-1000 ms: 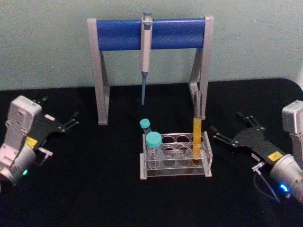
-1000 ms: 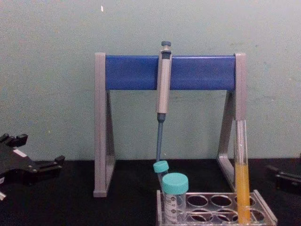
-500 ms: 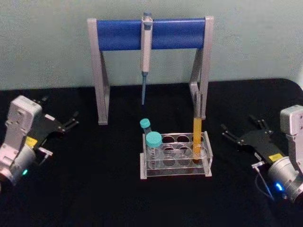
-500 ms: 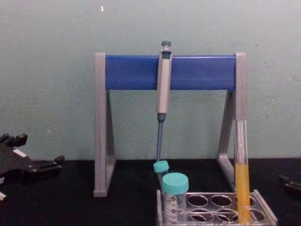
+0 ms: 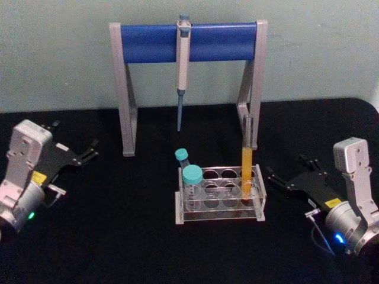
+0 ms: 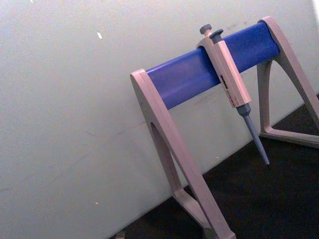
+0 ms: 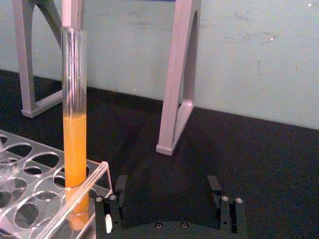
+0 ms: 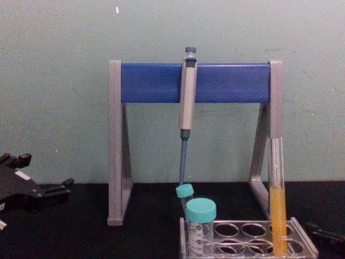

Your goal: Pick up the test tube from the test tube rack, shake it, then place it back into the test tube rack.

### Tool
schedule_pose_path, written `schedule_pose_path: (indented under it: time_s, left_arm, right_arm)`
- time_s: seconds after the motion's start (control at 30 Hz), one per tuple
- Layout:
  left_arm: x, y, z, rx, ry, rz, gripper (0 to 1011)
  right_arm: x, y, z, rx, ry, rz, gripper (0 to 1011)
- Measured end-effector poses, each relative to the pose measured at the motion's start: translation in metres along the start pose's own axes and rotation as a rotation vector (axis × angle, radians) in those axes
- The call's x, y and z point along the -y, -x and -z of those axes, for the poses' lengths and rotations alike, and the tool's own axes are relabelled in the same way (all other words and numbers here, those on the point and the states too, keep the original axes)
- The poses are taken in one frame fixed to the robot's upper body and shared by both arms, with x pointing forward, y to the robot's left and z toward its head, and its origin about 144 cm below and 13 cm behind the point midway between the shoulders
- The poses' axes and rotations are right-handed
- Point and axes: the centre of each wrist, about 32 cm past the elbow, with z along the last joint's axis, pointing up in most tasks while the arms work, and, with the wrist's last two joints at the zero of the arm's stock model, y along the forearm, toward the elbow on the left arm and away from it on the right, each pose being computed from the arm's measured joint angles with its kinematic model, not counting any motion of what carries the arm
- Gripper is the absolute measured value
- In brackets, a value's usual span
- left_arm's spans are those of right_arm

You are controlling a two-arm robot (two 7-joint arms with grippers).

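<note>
The test tube [image 5: 246, 167] is a tall clear tube with orange-yellow liquid. It stands upright in a right-end hole of the clear test tube rack [image 5: 220, 214] at the table's middle. My right gripper [image 5: 286, 168] hovers just right of the rack, open, pointing past the tube and apart from it. In the right wrist view the test tube [image 7: 75, 144] rises from the rack [image 7: 27, 201] beyond and to one side of my open right gripper [image 7: 168, 185]. The chest view has the tube [image 8: 278, 216] in the rack [image 8: 302, 245]. My left gripper [image 5: 76, 139] rests open at the far left.
A grey-and-blue pipette stand [image 5: 189, 41] straddles the table behind the rack, with a grey-blue pipette [image 5: 182, 71] hanging from its bar. Two teal-capped tubes [image 5: 191, 176] occupy the rack's left end. The stand's right leg [image 5: 249, 112] is close behind the test tube.
My right arm has shifted left and lower, bringing its open gripper back nearer the rack's right end. The tube, the rack and my left arm have stayed put.
</note>
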Motion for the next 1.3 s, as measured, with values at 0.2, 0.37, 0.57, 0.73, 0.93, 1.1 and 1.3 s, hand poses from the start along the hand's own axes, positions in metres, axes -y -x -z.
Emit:
schedule_pose_path:
  time_s: [0.2, 0.37, 0.57, 0.73, 0.93, 1.1, 1.3]
  left_arm:
    - [0.0000, 0.0000, 0.0000, 0.000, 0.000, 0.000, 1001]
    - [0.0000, 0.0000, 0.0000, 0.000, 0.000, 0.000, 1001]
    - [0.0000, 0.0000, 0.0000, 0.000, 0.000, 0.000, 1001]
    - [0.0000, 0.0000, 0.0000, 0.000, 0.000, 0.000, 1001]
    - [0.0000, 0.0000, 0.0000, 0.000, 0.000, 0.000, 1001]
    - [0.0000, 0.0000, 0.0000, 0.000, 0.000, 0.000, 1001]
    - [0.0000, 0.0000, 0.0000, 0.000, 0.000, 0.000, 1001]
  right_arm:
    - [-0.0005, 0.0006, 0.0003, 0.004, 0.007, 0.000, 1000]
    - [-0.0004, 0.0004, 0.0000, 0.005, 0.006, -0.001, 1000]
    - [-0.0003, 0.0004, -0.0001, 0.003, 0.003, -0.001, 1000]
    - [-0.0002, 0.0003, -0.0002, 0.003, 0.002, -0.001, 1000]
    - [0.0000, 0.0002, -0.0002, 0.002, 0.001, -0.001, 1000]
    - [0.0000, 0.0001, -0.0003, 0.002, 0.001, -0.001, 1000]
    - [0.0001, 0.0001, -0.0003, 0.001, 0.000, -0.001, 1000]
